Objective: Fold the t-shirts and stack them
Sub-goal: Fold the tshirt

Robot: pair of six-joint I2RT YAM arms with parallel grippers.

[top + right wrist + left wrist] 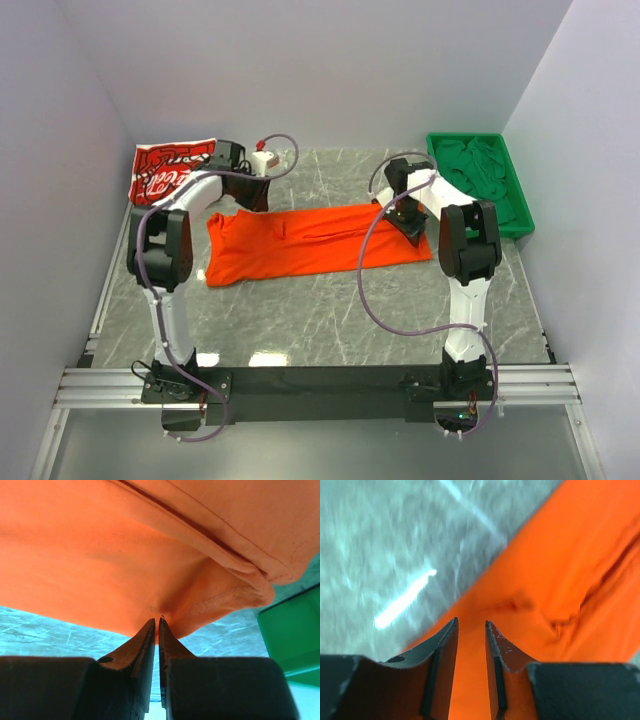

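Lying pinched in right tool (155,622) — orange t-shirt (100,555)

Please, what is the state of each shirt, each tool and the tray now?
orange t-shirt: folded into a long strip, lying flat.
red t-shirt: folded, far left corner.
left tool: open over the orange t-shirt.
right tool: shut on the orange t-shirt's edge.
green tray: holds green cloth.

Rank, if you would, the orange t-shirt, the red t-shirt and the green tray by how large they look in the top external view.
1. orange t-shirt, spread across the table
2. green tray
3. red t-shirt, folded, somewhat smaller than the tray
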